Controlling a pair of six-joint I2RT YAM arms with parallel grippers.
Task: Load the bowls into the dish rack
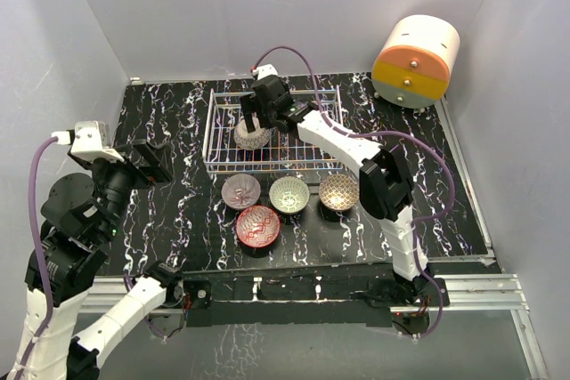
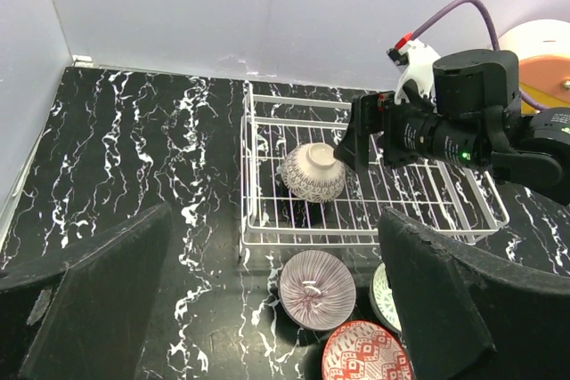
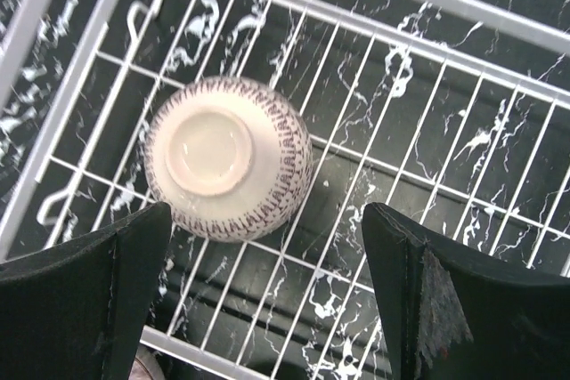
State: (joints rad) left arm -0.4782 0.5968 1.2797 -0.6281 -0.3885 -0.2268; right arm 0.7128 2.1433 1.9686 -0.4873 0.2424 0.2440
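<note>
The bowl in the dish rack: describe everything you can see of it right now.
The bowl is small, round and ceramic-looking. It is glossy cream outside, with a brown dashed pattern banding toward its rim and a plain round foot ring. It lies mouth down and tilted, foot facing up, so its inside is hidden. It rests on the grid wires in the left half of the dish rack, alone there. The right gripper hangs open above it, a finger on either side; no contact shows.

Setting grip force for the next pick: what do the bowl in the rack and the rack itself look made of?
Upturned bowl: probably glazed ceramic, smooth pale foot ring, printed brown pattern. Dish rack: likely white-coated metal wire, thin straight rods in a grid; plastic not excluded.
</note>
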